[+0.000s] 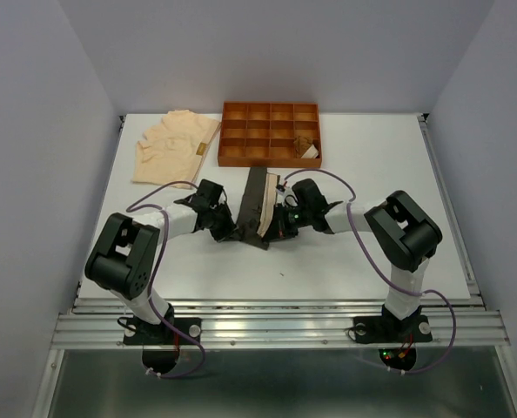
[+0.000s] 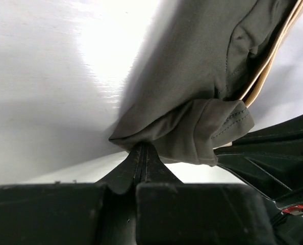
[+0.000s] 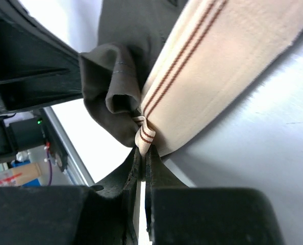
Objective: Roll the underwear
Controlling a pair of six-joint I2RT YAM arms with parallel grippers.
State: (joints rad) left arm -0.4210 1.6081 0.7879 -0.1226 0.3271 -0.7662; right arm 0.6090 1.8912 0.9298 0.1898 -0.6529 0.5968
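Underwear in hand: a dark grey soft fabric brief (image 1: 257, 207) with a cream elastic waistband (image 3: 218, 61) striped in rust, folded into a long narrow strip.
Where it lies: mid-table on the white table (image 1: 372, 248), just in front of the tray, running from the grippers toward the far side. It looks raised into a ridge between them.
Left gripper (image 2: 143, 148): fingers pressed tight on a corner of the grey cloth at the strip's near end.
Right gripper (image 3: 143, 150): clamped on a small bunch of the cream waistband at the same end, just beside the left gripper.
Step in hand: by my judgement, the start of the roll. Both grippers hold the near end, and no turn of fabric is wound yet.
Next move calls for: both grippers turning that end over and forward together, keeping even tension so the folded layers do not slip apart or skew.
Other pieces: a pale peach fabric brief (image 1: 173, 146) lies flat at the far left. A small brown-and-cream bundle (image 1: 306, 146), apparently rolled, sits in a right-hand compartment of the orange-brown rigid grid tray (image 1: 270, 163).
Top view alone: the whole layout, with the tray, the peach piece and both arms converging.
Left wrist view alone: the plain grey cloth in the pinch and the stitched hem to the right of it.
Right wrist view alone: the waistband's rust stripes and its crumpled, gripped edge.
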